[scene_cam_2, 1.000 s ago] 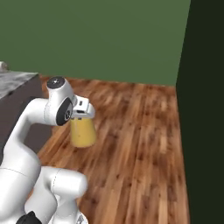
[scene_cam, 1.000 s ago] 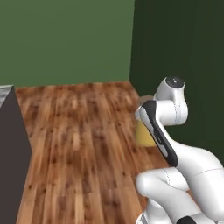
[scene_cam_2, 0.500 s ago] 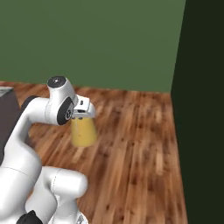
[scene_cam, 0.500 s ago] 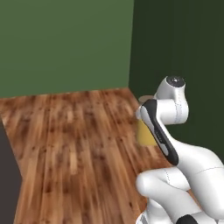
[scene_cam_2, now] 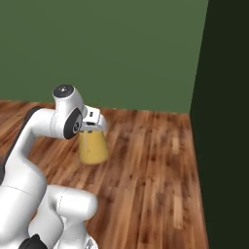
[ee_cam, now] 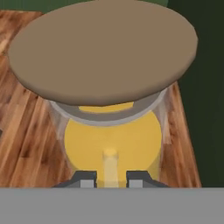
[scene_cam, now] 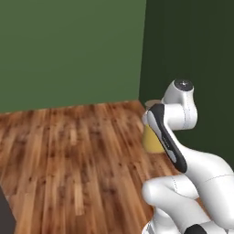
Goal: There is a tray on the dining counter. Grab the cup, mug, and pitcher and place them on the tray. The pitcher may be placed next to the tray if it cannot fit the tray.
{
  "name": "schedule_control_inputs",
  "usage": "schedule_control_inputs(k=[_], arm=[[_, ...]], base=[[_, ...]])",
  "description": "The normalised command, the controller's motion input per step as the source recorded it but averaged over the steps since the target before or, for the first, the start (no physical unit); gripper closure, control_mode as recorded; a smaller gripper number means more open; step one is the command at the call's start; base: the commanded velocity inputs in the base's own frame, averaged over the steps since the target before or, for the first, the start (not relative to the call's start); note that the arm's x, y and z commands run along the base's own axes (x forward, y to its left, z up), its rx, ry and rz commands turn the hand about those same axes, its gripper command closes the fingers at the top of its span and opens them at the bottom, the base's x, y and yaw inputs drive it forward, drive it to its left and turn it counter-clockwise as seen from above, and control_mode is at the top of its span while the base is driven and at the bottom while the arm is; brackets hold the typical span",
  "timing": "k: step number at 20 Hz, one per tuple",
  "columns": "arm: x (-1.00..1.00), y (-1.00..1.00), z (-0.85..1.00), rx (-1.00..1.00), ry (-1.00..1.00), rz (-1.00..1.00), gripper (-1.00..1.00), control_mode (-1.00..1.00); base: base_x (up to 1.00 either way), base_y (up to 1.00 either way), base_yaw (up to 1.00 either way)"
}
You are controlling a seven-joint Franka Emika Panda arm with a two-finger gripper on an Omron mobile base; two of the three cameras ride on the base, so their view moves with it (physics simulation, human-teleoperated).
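I have the pitcher point(scene_cam_2: 93, 146) hanging at centre-left of the right base view, held aloft over the wood floor point(scene_cam_2: 146, 160). The gripper point(ee_cam: 110, 178) seems clamped on its handle, probably to keep it upright in transit.

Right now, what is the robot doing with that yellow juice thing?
The robot's hand is carrying the pitcher, a clear glass jug of orange-yellow drink with a round brown cork lid. It hangs above a wooden floor with green walls behind. In the hand view the two fingers sit on either side of the pitcher's handle.
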Motion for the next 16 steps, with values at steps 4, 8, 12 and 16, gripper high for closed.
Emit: schedule_control_inputs(k=[4, 8, 12, 16], arm=[[0.00, 0.00, 0.00, 0.00, 0.00, 0.00, 1.00, 1.00], [0.00, 0.00, 0.00, 0.00, 0.00, 0.00, 1.00, 1.00], [0.00, 0.00, 0.00, 0.00, 0.00, 0.00, 1.00, 1.00], [0.00, 0.00, 0.00, 0.00, 0.00, 0.00, 1.00, 1.00]], base=[[1.00, 0.24, 0.00], [1.00, 0.07, 0.13], [1.00, 0.00, 0.46], [1.00, 0.00, 0.69]])
